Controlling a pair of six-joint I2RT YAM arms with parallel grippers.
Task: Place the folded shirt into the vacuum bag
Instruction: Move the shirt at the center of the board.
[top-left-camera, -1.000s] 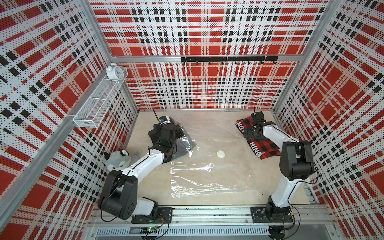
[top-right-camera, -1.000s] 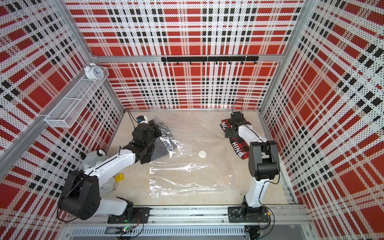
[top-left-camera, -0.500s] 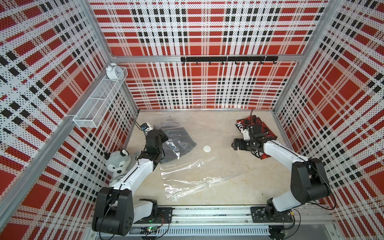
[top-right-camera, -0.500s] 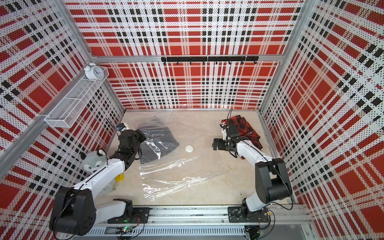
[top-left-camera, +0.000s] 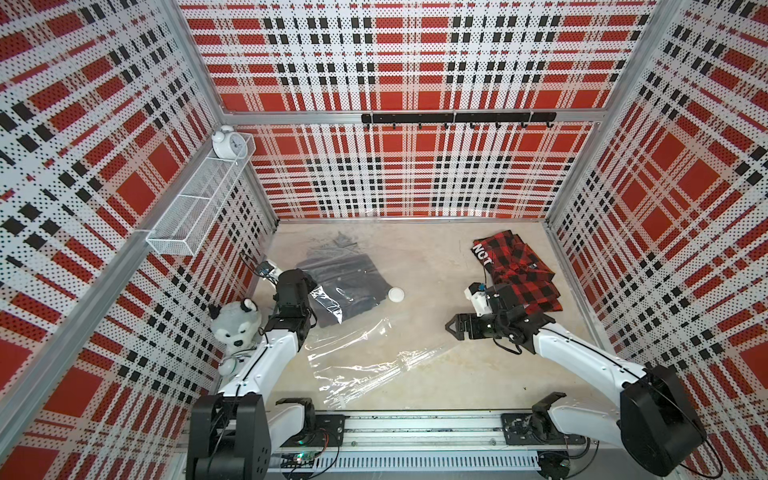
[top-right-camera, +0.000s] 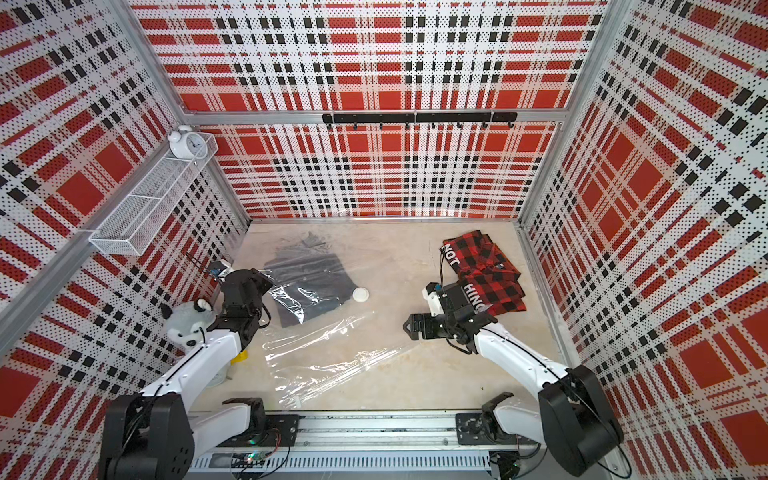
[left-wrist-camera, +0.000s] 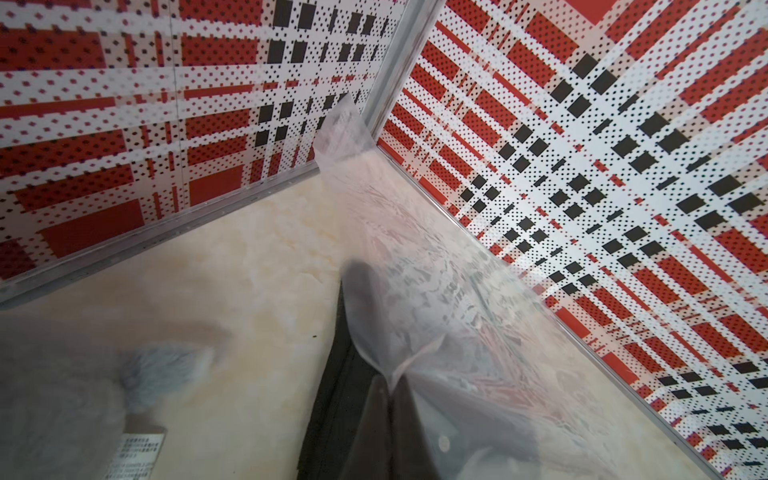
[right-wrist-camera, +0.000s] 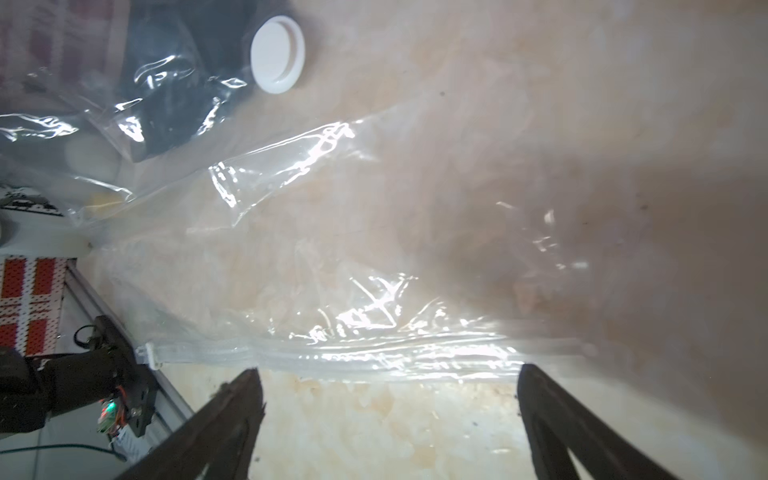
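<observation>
The vacuum bag (top-left-camera: 365, 353) (top-right-camera: 328, 357) lies clear and crinkled across the table's left middle, its white valve (top-left-camera: 396, 295) (right-wrist-camera: 277, 54) facing up. A dark grey folded shirt (top-left-camera: 347, 282) (top-right-camera: 307, 282) shows through the plastic at the bag's far end. A red plaid folded shirt (top-left-camera: 519, 270) (top-right-camera: 486, 266) lies outside the bag at the back right. My left gripper (left-wrist-camera: 390, 384) is shut on a pinch of the bag's plastic beside the dark shirt. My right gripper (top-left-camera: 451, 328) (right-wrist-camera: 390, 374) hovers open and holds nothing, just off the bag's zip edge, whose white slider clip (right-wrist-camera: 151, 355) sits at one end.
A grey plush husky (top-left-camera: 237, 326) sits by the left wall next to my left arm. A wire shelf (top-left-camera: 195, 208) with a white alarm clock (top-left-camera: 227, 143) hangs on that wall. A black hook rail (top-left-camera: 457, 118) runs along the back wall. The arms' base rail (top-left-camera: 415, 424) lines the front.
My right gripper has left the red plaid shirt and come forward toward the bag's right edge. The bag has slid left with my left gripper.
</observation>
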